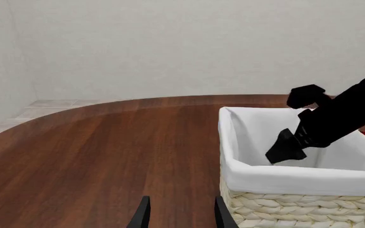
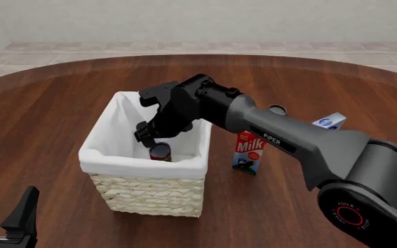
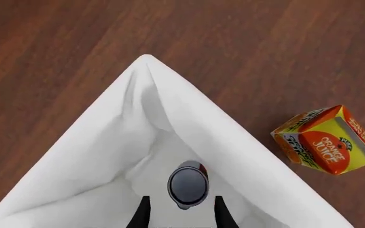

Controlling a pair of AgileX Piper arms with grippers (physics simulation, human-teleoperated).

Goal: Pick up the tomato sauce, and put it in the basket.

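Note:
The tomato sauce [image 2: 159,151] is a small red-labelled can with a dark top [image 3: 187,185]. It stands upright on the floor of the basket [image 2: 143,165], near a corner. My right gripper [image 2: 145,135] reaches down into the basket just above the can; its fingers are spread wider than the can and do not touch it. The right wrist view shows the gripper [image 3: 181,216] open over the can top. My left gripper [image 1: 181,218] is open and holds nothing, low at the near left [image 2: 5,214], apart from the basket [image 1: 284,178]. The right gripper [image 1: 287,149] also shows inside the liner.
A red-and-white milk carton [image 2: 248,150] stands just right of the basket. Behind it are a blue-and-white carton [image 2: 330,122] and a small can [image 2: 276,109]. An orange juice carton [image 3: 327,140] lies on the table beside the basket. The table is brown wood.

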